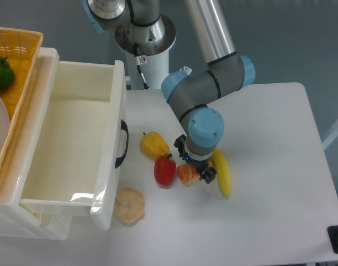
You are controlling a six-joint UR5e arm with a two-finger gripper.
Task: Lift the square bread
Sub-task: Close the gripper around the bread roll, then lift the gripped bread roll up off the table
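Note:
The square bread (185, 175) is an orange-brown striped toy loaf lying on the white table (269, 221), just right of a red pepper (164, 170). Only its left end shows, because the arm's wrist covers the rest from above. My gripper (194, 162) hangs directly over the loaf, pointing down, with one black finger at the upper left and the other at the lower right of it. The jaws stand apart, straddling the bread, and it still rests on the table.
A yellow banana (221, 176) lies right beside the gripper's right finger. A yellow pepper (154, 144) sits up and left, a round tan bun (129, 205) lower left. A white open drawer (111, 149) and an orange basket (25, 50) holding a green pepper (0, 72) fill the left side.

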